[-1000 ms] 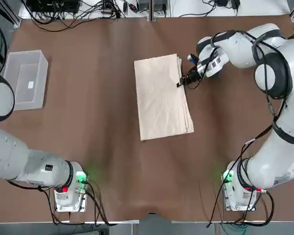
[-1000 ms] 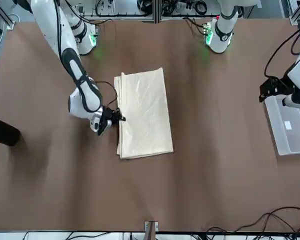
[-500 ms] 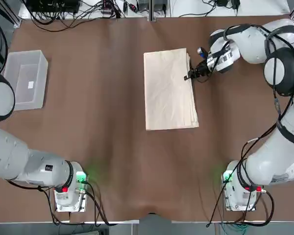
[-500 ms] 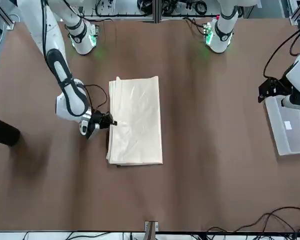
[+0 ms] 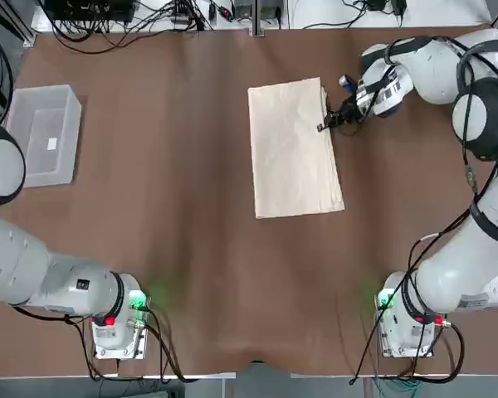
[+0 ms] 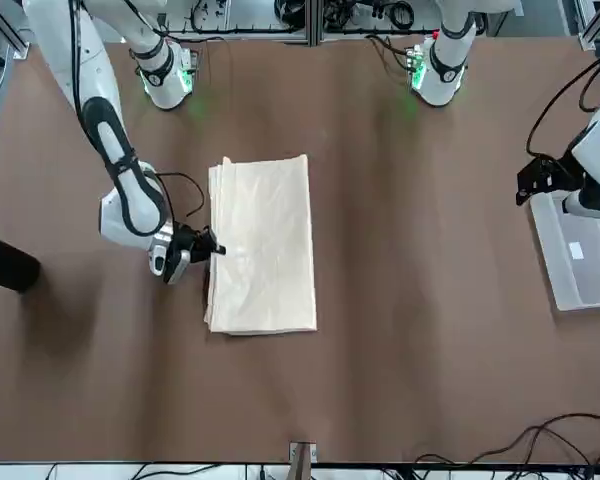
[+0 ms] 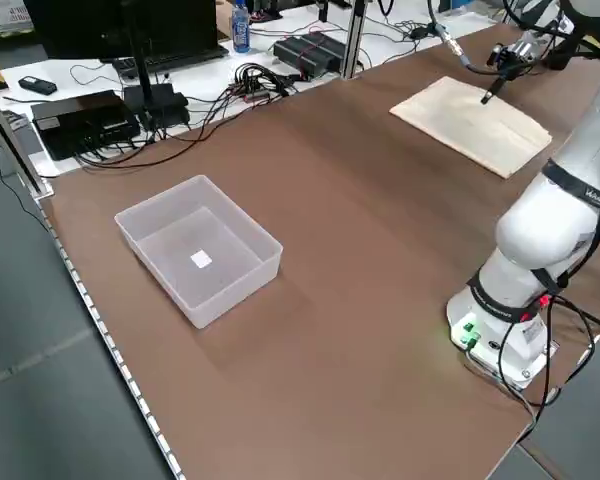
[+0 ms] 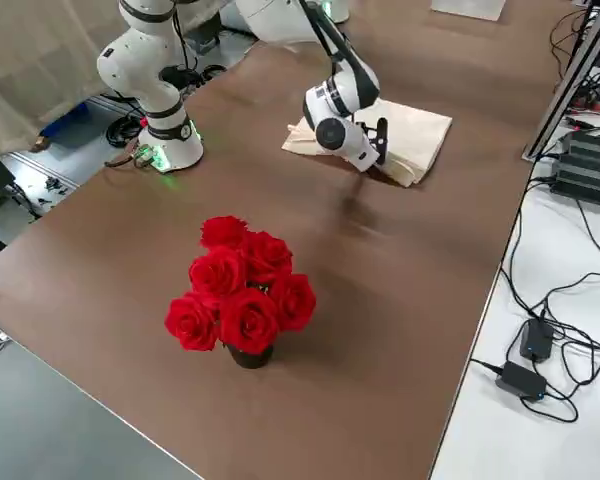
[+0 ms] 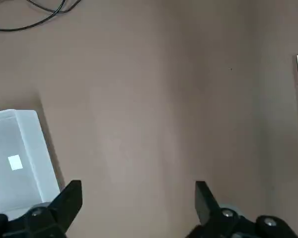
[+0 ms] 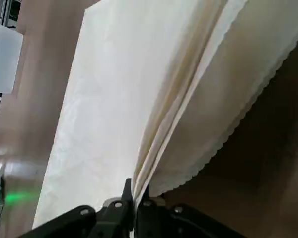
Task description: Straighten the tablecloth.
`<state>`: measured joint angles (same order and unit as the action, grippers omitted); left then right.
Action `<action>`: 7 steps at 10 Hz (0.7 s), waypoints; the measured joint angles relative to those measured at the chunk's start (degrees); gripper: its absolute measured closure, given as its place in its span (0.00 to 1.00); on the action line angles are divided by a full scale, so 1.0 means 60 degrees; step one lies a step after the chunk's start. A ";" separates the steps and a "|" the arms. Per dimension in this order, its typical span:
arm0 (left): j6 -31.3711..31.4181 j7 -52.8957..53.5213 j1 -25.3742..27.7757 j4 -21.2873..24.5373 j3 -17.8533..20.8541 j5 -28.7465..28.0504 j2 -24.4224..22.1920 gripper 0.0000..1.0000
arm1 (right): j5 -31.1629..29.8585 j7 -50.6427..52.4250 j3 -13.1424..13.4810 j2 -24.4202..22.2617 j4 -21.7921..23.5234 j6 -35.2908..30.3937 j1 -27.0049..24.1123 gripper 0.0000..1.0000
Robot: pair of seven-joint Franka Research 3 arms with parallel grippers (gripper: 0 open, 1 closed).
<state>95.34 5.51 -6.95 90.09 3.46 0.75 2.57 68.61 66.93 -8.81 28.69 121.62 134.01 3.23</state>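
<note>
- Top view: one tablecloth (image 5: 295,148), cream, folded in layers, lies on the brown table covering (image 5: 166,182) in the far middle, toward the right arm's side.
- One clear plastic bin (image 5: 43,134) sits at the far left of the table; one bunch of red roses (image 8: 242,290) stands near the right edge, well apart from the cloth.
- Two grippers counted. The right gripper (image 5: 322,127) is at the cloth's right long edge, fingers pressed together, pinching the layered edge (image 10: 154,163).
- The left gripper (image 9: 136,196) hangs above the bare covering beside the bin, fingers spread, holding nothing.
- Against the earlier frames: the cloth has slid toward the right arm's side and turned to lie squarer with the table; the right gripper has moved with it. The left arm has not shifted.
</note>
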 joint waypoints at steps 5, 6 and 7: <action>0.0000 0.0005 0.0003 -0.0002 0.0006 0.0000 0.0000 0.00 | -0.1131 0.0023 0.0049 -0.0001 -0.0264 -0.0679 -0.0977 0.96; 0.0000 0.0006 0.0003 -0.0002 0.0006 0.0000 0.0000 0.00 | -0.1344 0.0025 0.0050 -0.0001 -0.0333 -0.0806 -0.1152 0.96; 0.0000 0.0007 0.0003 -0.0002 0.0006 0.0000 0.0000 0.00 | -0.1513 0.0025 0.0053 -0.0001 -0.0399 -0.0938 -0.1280 0.96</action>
<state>95.34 5.55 -6.93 90.08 3.50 0.75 2.57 59.53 67.08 -8.49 28.68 119.22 128.38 -4.45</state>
